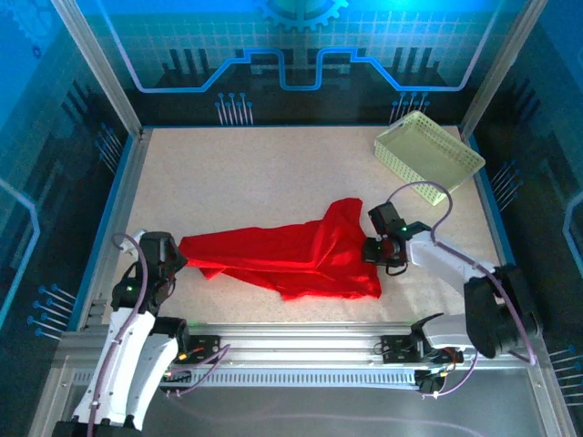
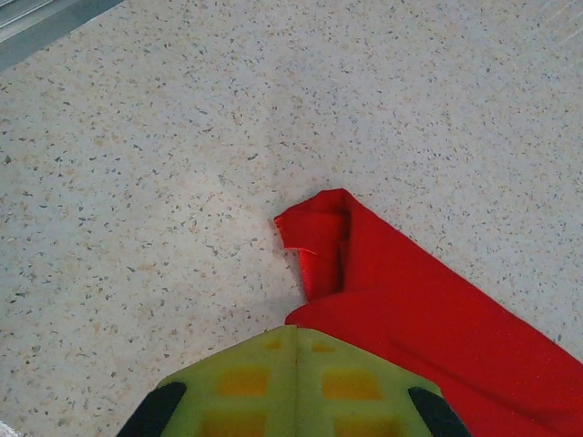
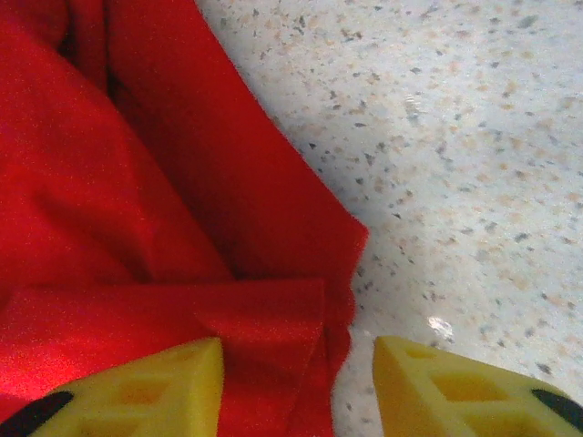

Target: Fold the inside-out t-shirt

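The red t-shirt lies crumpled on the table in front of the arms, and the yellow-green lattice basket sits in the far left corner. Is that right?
Not quite. The top external view shows the yellow-green lattice basket in the far right corner of the table, not the left. The red t-shirt does lie crumpled in front of the arms.

A pale, speckled tabletop (image 1: 273,173) sits inside an aluminium frame (image 1: 98,64). Behind it, a back panel (image 1: 301,45) glows blue with gear and circuit graphics. A grooved metal rail (image 1: 301,339) runs along the near edge.
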Controlling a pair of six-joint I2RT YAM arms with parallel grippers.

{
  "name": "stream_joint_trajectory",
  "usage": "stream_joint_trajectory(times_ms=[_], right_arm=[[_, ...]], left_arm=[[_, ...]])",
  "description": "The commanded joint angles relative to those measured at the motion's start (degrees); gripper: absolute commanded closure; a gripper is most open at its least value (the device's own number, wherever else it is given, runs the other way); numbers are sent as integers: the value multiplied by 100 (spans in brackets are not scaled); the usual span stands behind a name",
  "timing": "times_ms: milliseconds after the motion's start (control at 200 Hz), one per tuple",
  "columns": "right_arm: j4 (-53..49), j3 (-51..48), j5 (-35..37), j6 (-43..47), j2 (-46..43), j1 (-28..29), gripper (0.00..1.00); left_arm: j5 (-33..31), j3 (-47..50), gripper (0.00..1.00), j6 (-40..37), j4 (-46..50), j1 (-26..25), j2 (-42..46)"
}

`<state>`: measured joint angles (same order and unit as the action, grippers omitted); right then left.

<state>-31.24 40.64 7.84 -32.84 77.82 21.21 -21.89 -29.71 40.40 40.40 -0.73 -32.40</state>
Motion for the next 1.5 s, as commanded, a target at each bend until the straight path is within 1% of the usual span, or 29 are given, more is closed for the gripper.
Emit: stream_joint_trajectory(times_ms=[0, 50, 125, 205, 280, 525, 655, 760, 840, 985, 1101, 1121, 1136, 1191, 1226, 1296, 1361, 1401, 1451, 1496], right_arm=[[331, 163, -110, 23, 242, 45, 58], [409, 125, -100, 31, 289, 58, 65], [439, 97, -83, 54, 253, 67, 80], [272, 156, 110, 50, 48, 122, 93], [10, 263, 378, 67, -204, 237, 100], [-642, 428, 717, -50, -720, 483, 100], [-1109, 546, 922, -111, -1270, 538, 100], [-1499, 564, 938, -218, -1753, 758, 100], [-1771, 432, 918, -509, -1978, 1098, 100], [-2158, -11, 1089, -1411, -2227, 1988, 100], [-2244, -338, 1192, -1988, -2324, 2562, 100], [-2259, -390, 1200, -2050, -2316, 2623, 97], [-2255, -412, 1195, -2093, -2305, 2660, 92], [-2238, -463, 1180, -2068, -2255, 2723, 72], [-2215, -421, 1222, -1965, -2245, 2719, 65], [-2232, -209, 1350, -1565, -2285, 2575, 61], [-2183, -13, 1216, -1099, -2382, 2142, 59], [-2048, 18, 883, -803, -2460, 1764, 57], [-1758, -28, 205, -421, -2489, 1230, 56], [-1595, -78, -197, -333, -2421, 863, 56]], left_arm=[[-184, -87, 100, -85, -103, 82, -11], [-184, -74, 100, -85, -106, 91, -3], [-175, -45, 100, -94, -134, 106, -12], [-175, -44, 100, -98, -163, 117, -51], [-149, -51, 100, -120, -213, 127, -128], [-160, -165, 100, -172, -388, 169, -399], [-181, -311, 100, -214, -483, 310, -544], [-82, -410, 100, -226, -616, 494, -631], [-26, -433, 100, -243, -698, 579, -717], [-61, -382, 100, -298, -736, 703, -844], [-7, -312, 100, -317, -720, 981, -871], [9, -299, 100, -322, -726, 1046, -880], [43, -286, 100, -322, -734, 1094, -888], [214, -249, 100, -342, -812, 1264, -948], [338, -221, 100, -373, -898, 1348, -1007], [492, -201, 100, -382, -985, 1421, -1147], [568, -201, 100, -384, -1021, 1436, -1247], [604, -186, 100, -383, -1047, 1444, -1268], [629, -175, 100, -379, -1069, 1444, -1281], [660, -175, 100, -384, -1073, 1453, -1283]])
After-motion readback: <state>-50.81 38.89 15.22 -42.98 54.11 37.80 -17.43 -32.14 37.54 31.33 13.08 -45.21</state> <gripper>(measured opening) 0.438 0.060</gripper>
